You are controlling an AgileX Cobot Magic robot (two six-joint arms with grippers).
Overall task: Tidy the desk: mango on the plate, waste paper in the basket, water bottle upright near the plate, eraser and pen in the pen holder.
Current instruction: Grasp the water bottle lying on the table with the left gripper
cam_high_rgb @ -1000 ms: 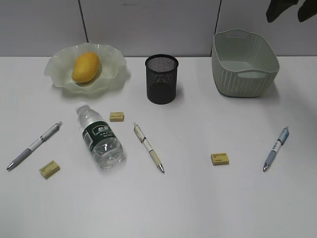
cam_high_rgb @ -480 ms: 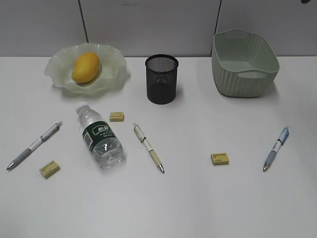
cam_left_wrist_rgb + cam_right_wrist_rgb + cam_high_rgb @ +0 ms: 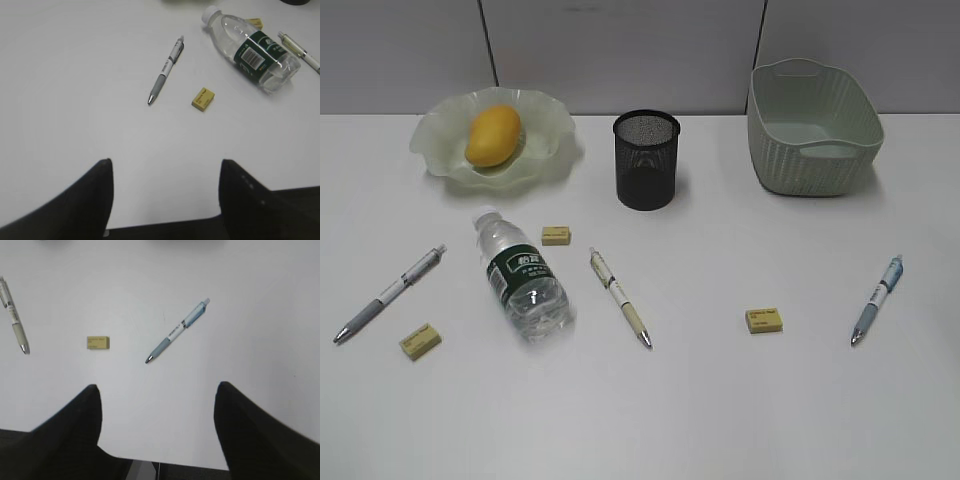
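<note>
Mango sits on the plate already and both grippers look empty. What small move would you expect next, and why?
Probably the left gripper descending toward the water bottle. It lies on its side below the plate, closest to that arm, and both grippers are open and hold nothing. The right gripper going for the blue pen would be equally reasonable.

The whole worktop (image 3: 720,420) is seen from the front at a downward slant in the exterior view, with the wall behind. The left wrist view is aimed down from above the near left edge, past the left pincer (image 3: 165,200); the lying water bottle (image 3: 252,50) is shared with the exterior view. The right wrist view is aimed likewise at the right side, where the blue pen (image 3: 177,331) is shared.
</note>
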